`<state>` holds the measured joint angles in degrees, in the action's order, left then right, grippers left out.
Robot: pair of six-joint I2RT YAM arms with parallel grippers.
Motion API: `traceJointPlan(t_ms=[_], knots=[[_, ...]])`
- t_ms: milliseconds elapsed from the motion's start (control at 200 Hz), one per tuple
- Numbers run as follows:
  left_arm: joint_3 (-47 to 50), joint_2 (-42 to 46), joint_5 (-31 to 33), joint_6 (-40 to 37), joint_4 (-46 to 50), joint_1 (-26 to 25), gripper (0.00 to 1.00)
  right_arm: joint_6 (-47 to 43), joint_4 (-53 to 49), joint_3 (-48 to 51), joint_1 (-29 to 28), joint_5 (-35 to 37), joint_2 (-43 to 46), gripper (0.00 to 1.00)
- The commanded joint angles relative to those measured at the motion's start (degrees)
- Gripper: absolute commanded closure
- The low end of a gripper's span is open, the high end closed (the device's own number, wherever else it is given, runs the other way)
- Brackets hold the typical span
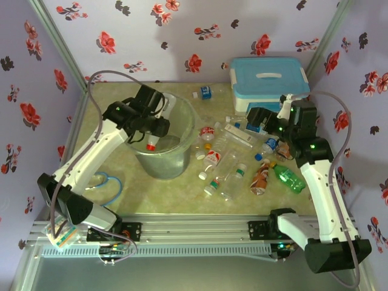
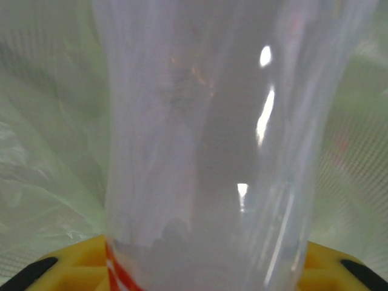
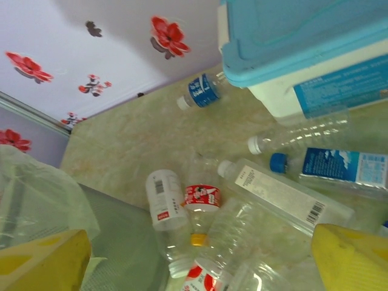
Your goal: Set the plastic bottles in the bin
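My left gripper (image 1: 153,130) hangs over the mouth of the bin (image 1: 189,124), letting go of a clear plastic bottle (image 1: 150,145) whose red cap points down into it. In the left wrist view that bottle (image 2: 206,133) stands between my yellow fingers (image 2: 66,270), with the clear bag behind it. My right gripper (image 1: 262,123) is open above the pile of bottles, nothing between its fingers (image 3: 42,260). Below it lie a red-labelled bottle (image 3: 203,197), a white-labelled one (image 3: 162,199) and a long clear one (image 3: 285,197).
A white box with a light-blue lid (image 1: 267,82) stands at the back right, a blue-labelled bottle (image 1: 205,92) to its left. A green bottle (image 1: 288,177) and an orange one (image 1: 262,177) lie near the right arm. The bin's grey wall (image 3: 121,242) is just left of the pile.
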<state>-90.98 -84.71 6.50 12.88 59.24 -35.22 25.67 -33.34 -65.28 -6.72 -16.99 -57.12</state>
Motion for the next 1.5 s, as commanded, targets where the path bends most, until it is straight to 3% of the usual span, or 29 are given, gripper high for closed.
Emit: traceJointPlan(t_ms=[0, 150, 355, 670, 965, 1240, 1495], knots=[[1.47, 2.01, 0.98, -1.14, 0.09, 0.42, 0.57, -1.98, -1.33, 0.74, 0.4, 2.14, 0.27, 0.05], [1.89, 1.83, 0.38, -0.89, -0.25, 0.42, 0.42, -2.73, -2.83, 1.19, 0.5, 3.58, 0.51, 0.05], [2.04, 1.47, 0.11, -0.84, -0.44, 0.42, 0.32, -3.39, -4.05, 2.31, 0.74, 5.21, 0.96, 0.05], [1.45, 2.17, 0.01, -0.67, -0.6, 0.46, 0.31, -4.14, -7.61, 2.6, 0.93, 9.0, -0.02, 0.06], [1.42, 4.14, -0.09, 0.32, -2.26, 0.42, 0.31, -2.09, -13.77, 5.16, 1.77, 21.09, -3.62, 0.09], [0.46, 6.26, -0.42, 0.39, -3.45, 0.24, 0.28, -1.05, -8.74, 9.69, 5.4, 23.84, -7.29, 0.11], [0.62, 8.08, -0.85, 0.54, -4.75, -0.09, 0.27, -0.74, -2.48, 11.36, 12.47, 25.41, -13.67, 0.12]])
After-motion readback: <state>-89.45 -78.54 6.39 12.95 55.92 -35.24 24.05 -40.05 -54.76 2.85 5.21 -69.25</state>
